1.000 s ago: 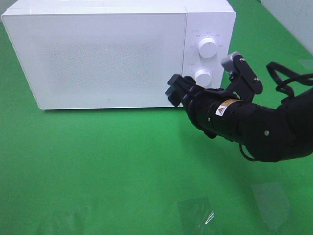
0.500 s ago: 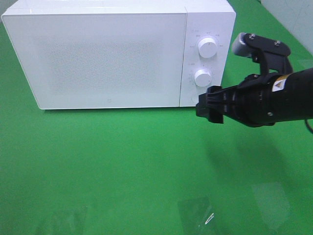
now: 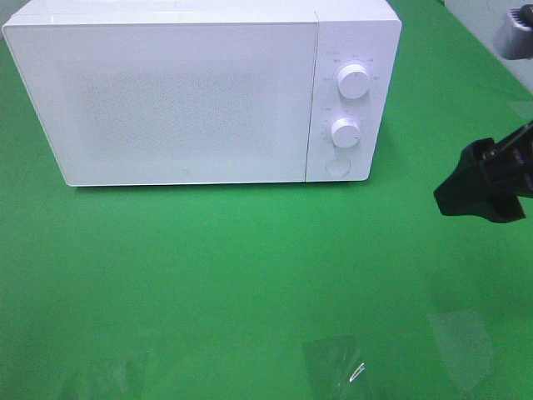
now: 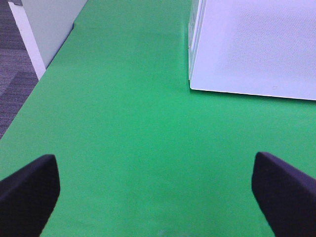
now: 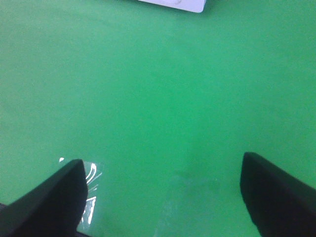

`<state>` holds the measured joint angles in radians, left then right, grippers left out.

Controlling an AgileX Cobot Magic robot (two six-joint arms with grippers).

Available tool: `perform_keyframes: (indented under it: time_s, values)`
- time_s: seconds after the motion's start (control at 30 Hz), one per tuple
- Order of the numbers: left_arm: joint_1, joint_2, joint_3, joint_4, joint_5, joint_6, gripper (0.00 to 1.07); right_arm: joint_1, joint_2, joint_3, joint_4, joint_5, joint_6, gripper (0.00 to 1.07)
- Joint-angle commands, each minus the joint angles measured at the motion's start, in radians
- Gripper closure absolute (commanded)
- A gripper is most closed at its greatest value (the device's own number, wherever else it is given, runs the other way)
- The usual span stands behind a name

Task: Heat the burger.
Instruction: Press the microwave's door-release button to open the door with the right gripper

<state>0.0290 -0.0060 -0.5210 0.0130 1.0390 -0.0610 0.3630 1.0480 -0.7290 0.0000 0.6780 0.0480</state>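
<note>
Microwave (image 3: 183, 92) sits at the back of the green table (image 3: 208, 275), door (image 3: 166, 100) shut flush. Control panel is on its right side: two white knobs (image 3: 354, 82) stacked, round button (image 3: 336, 166) below them. Burger not visible in any view; cannot tell where it is, and the frosted door shows nothing behind it.

Right gripper (image 3: 460, 185) is at the right edge of the high view, above the table, well apart from the microwave and to the right of the panel. Wrist view shows its dark fingers (image 5: 47, 200) spread wide with only bare green between them: released, nothing held. A shiny clear film patch (image 5: 89, 192) lies on the table near one finger.

Left gripper (image 4: 155, 182) is seen only in its own wrist view. Jaws stand wide apart, one at each edge of the view, nothing gripped, green surface between. The microwave's near left corner lies ahead of it, not touching.
</note>
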Motion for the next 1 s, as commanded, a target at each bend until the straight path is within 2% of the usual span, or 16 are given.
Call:
perform_keyframes:
  time_s: [0.03, 0.2, 0.23, 0.37, 0.4, 0.5, 0.57, 0.67, 0.7, 0.73, 0.77, 1.0]
  values:
    - [0.0, -0.019, 0.001, -0.001, -0.012, -0.005, 0.06, -0.001, -0.053, -0.005, -0.009, 0.06, -0.018, 0.3]
    - [0.0, -0.019, 0.001, -0.001, -0.012, -0.005, 0.06, -0.001, -0.152, -0.001, -0.011, 0.164, -0.009, 0.31]
    - [0.0, -0.019, 0.001, -0.001, -0.012, -0.005, 0.06, -0.003, -0.213, 0.011, -0.022, 0.189, -0.007, 0.31]
    - [0.0, -0.019, 0.001, -0.001, -0.012, -0.005, 0.06, -0.004, -0.319, 0.042, -0.041, 0.192, 0.01, 0.31]
    - [0.0, -0.019, 0.001, -0.001, -0.012, -0.005, 0.06, -0.005, -0.435, 0.079, -0.082, 0.189, 0.045, 0.31]
    - [0.0, -0.019, 0.001, 0.0, -0.012, -0.005, 0.06, -0.011, -0.476, 0.09, -0.093, 0.19, 0.064, 0.31]
    - [0.0, -0.019, 0.001, -0.001, -0.012, -0.005, 0.06, -0.098, -0.615, 0.115, -0.095, 0.219, 0.086, 0.31]
    - [0.0, -0.019, 0.001, -0.001, -0.012, -0.005, 0.06, -0.121, -0.644, 0.119, -0.095, 0.227, 0.086, 0.31]
    - [0.0, -0.019, 0.001, -0.001, -0.012, -0.005, 0.06, -0.175, -0.713, 0.131, -0.096, 0.241, 0.086, 0.31]
    - [0.0, -0.019, 0.001, -0.001, -0.012, -0.005, 0.06, -0.175, -0.713, 0.131, -0.096, 0.241, 0.086, 0.31]
    - [0.0, -0.019, 0.001, -0.001, -0.012, -0.005, 0.06, -0.218, -0.772, 0.147, -0.097, 0.249, 0.086, 0.31]
    - [0.0, -0.019, 0.001, -0.001, -0.012, -0.005, 0.06, -0.314, -0.942, 0.205, -0.092, 0.273, 0.1, 0.31]
